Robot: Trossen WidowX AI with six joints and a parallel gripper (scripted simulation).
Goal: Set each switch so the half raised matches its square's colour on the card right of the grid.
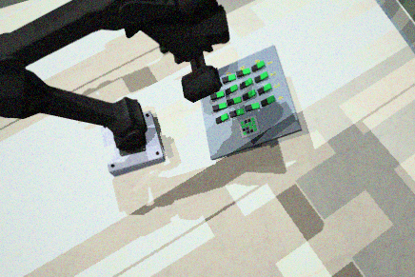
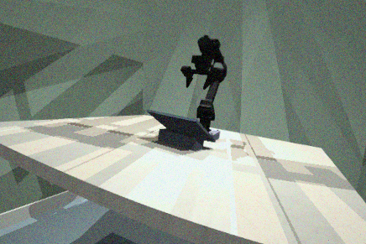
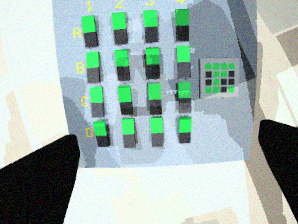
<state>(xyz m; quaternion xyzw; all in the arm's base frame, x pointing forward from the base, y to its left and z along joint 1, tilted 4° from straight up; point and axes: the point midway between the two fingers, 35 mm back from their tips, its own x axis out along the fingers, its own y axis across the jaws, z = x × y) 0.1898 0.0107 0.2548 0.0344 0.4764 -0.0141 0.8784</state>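
Observation:
The tilted blue-grey panel [image 1: 226, 145] [image 2: 176, 122] [image 3: 220, 142] bears a four-by-four grid of rocker switches, rows A to D and columns 1 to 4. Each switch has a green far half and a dark near half. The near halves of B1 [image 3: 93, 74], C1, D2, D3, B4 and C4 look lighter grey; others look near black. Which halves are raised is hard to tell. The small card [image 1: 248, 127] [image 3: 219, 78] has an all-green far row; its lower rows mix green and dark. My gripper [image 2: 196, 87] [image 3: 170, 138] is open and empty above the panel's near side.
The panel rests on a dark block [image 2: 178, 138]. The arm's base plate [image 1: 138, 162] stands on the table [image 1: 62, 193] [image 2: 147, 179], a little way from the panel's near edge. In the top view a finger [image 1: 201, 84] covers the panel's upper-left corner.

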